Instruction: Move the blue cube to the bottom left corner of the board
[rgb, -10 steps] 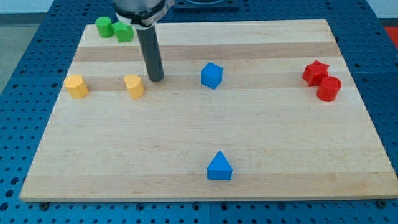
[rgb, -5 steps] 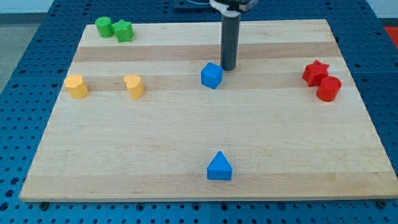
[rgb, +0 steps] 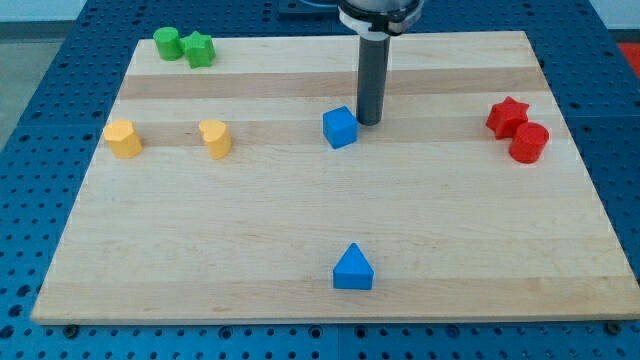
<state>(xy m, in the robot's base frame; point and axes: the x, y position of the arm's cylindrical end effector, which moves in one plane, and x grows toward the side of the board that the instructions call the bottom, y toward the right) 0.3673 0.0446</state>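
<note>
Blue cube (rgb: 340, 127) sits a bit above the board's middle, nearer the top edge than the bottom, well away from the bottom left corner it has to reach. My tip (rgb: 369, 122) is down on the board (rgb: 200, 260) just beside the cube's right side, touching or nearly so; can't tell which. No jaws here, just a plain rod, so nothing to open or close.

Handling, my guess: small, light, rigid block, probably plastic, slides easily on the smooth wood. Not fragile. No grasping, only pushing. Best contact is the flat upper right face, centred, so it goes down-left without spinning off the rod. An off-centre push likely rotates it.

Counts:
- blue: 2, the cube and a blue triangle (rgb: 353, 269) near the bottom edge
- yellow blocks: 2 (rgb: 123, 138) (rgb: 215, 138), left side
- green blocks: 2 (rgb: 168, 43) (rgb: 200, 49), top left corner
- red: 2, a red star (rgb: 506, 116) and a red cylinder (rgb: 529, 143), right edge

Eight blocks total.
</note>
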